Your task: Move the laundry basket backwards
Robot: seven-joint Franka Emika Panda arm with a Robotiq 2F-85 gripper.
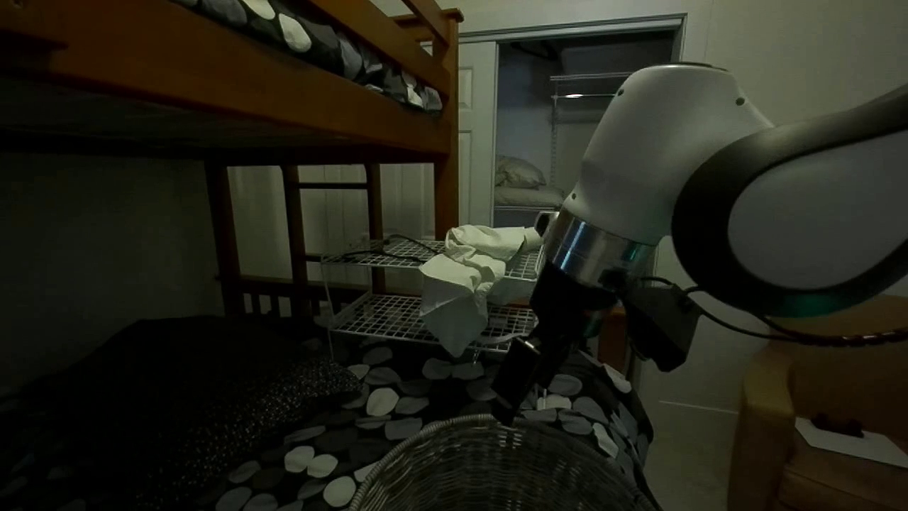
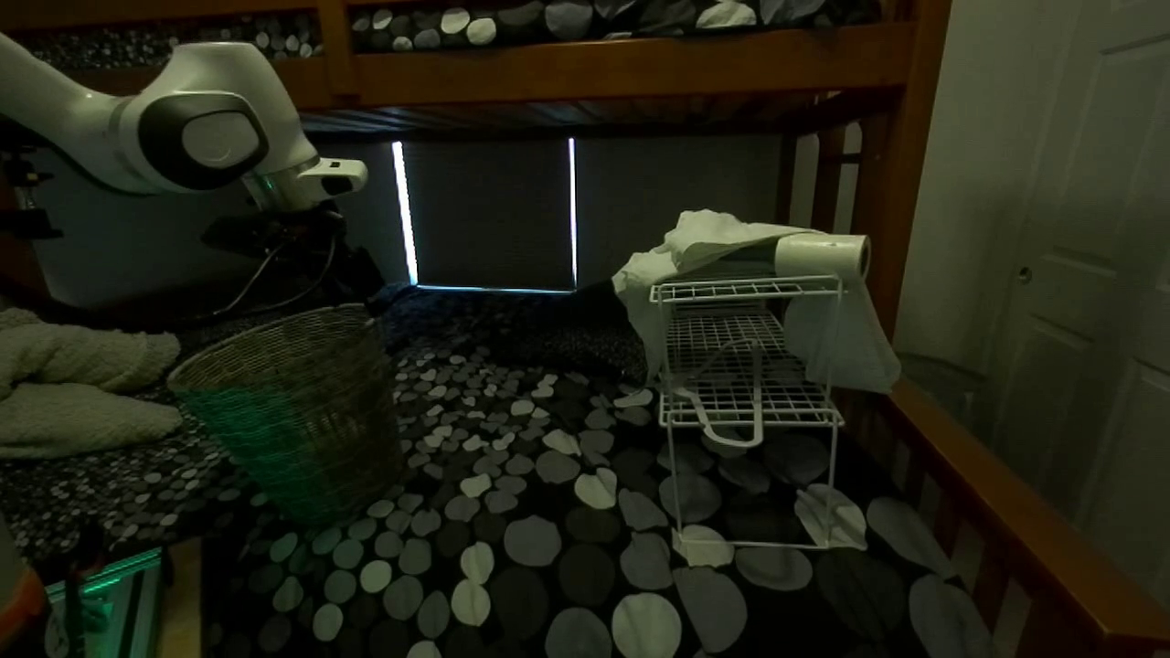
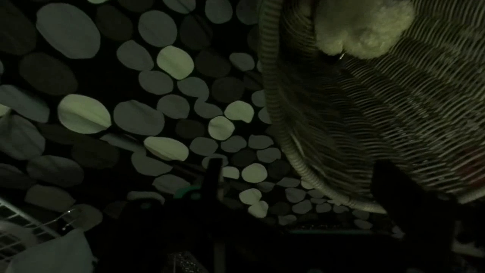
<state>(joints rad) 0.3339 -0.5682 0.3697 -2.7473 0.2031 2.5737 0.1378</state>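
Observation:
The laundry basket, woven and grey-beige with a thick braided rim, stands on the bed in both exterior views (image 1: 489, 468) (image 2: 311, 420). It looks tilted in an exterior view. In the wrist view the basket (image 3: 379, 113) fills the upper right. My gripper (image 3: 298, 163) is open, with its fingers wide apart. In the wrist view one finger overlaps the basket's opening and the other is outside it, with the near rim between them. In an exterior view the gripper (image 1: 512, 397) points down at the rim, and whether it touches cannot be told. The gripper (image 2: 361, 274) is dark there.
A white wire rack (image 1: 383, 316) (image 2: 749, 416) with a white cloth (image 1: 461, 277) stands on the dotted bedspread (image 2: 548, 539). A pale fleece (image 2: 82, 393) lies beside the basket. Something fluffy and white (image 3: 363, 26) appears inside the basket. The upper bunk (image 2: 631, 68) hangs over the bed.

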